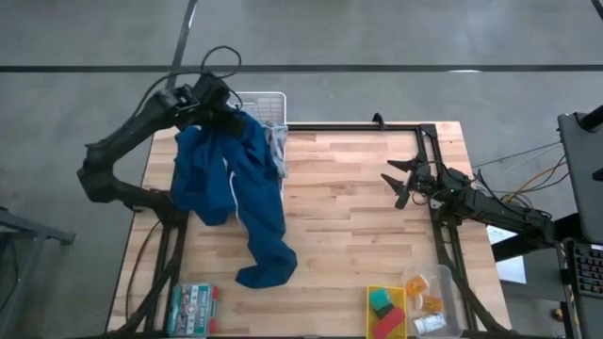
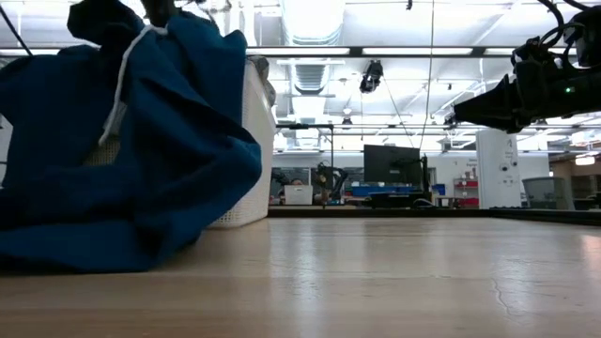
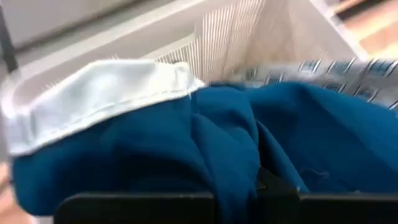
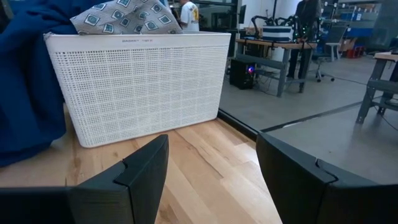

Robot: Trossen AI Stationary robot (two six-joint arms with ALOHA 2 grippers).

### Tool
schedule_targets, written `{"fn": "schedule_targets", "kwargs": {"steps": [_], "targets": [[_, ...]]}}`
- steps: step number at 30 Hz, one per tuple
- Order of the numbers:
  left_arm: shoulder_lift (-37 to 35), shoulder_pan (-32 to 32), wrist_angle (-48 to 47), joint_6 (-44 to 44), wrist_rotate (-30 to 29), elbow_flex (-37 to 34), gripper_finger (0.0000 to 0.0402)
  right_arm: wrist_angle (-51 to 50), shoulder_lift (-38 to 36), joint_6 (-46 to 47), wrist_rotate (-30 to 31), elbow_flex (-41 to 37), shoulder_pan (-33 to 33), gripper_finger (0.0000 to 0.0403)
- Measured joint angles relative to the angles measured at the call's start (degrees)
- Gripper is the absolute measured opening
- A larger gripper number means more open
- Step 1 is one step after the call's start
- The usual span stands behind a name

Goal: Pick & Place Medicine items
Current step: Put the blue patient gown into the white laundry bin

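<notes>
Oddly, neither arm is near the medicine items [image 1: 426,303], which lie in a clear tray [image 1: 456,303] at the corner of the surface [image 1: 349,226] farthest from the white basket [image 1: 267,102]. The left gripper [image 1: 215,105], jaws clenched on a blue garment [image 1: 231,184], hangs over the basket; the right gripper [image 1: 399,182] hovers over the right side of the table, jaws released and empty. The small carton looks light and stiff, best pinched across its flat sides. The orange pieces seem tiny, slippery and easily crushed, so they likely need a gentle, centred pinch.
</notes>
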Motion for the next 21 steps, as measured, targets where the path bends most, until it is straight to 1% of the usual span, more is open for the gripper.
{"fn": "schedule_targets", "kwargs": {"steps": [3,8,15,21], "targets": [[0.37,1.29,0.31,-0.61,2.44,-2.67,0.0013,0.0,0.0,0.01,-0.02,0.0,0.02,0.0238],[0.37,2.46,5.06,0.71,3.84,-7.37,0.0013,0.0,0.0,0.02,-0.02,0.0,0.02,0.0238],[0.37,3.29,13.54,1.82,4.01,-13.94,0.0013,0.0,0.0,0.02,-0.02,0.0,0.0,0.0238],[0.42,3.83,16.99,1.81,4.04,-18.73,0.0013,-0.01,0.0,0.02,-0.01,0.0,0.01,0.0238]]}}
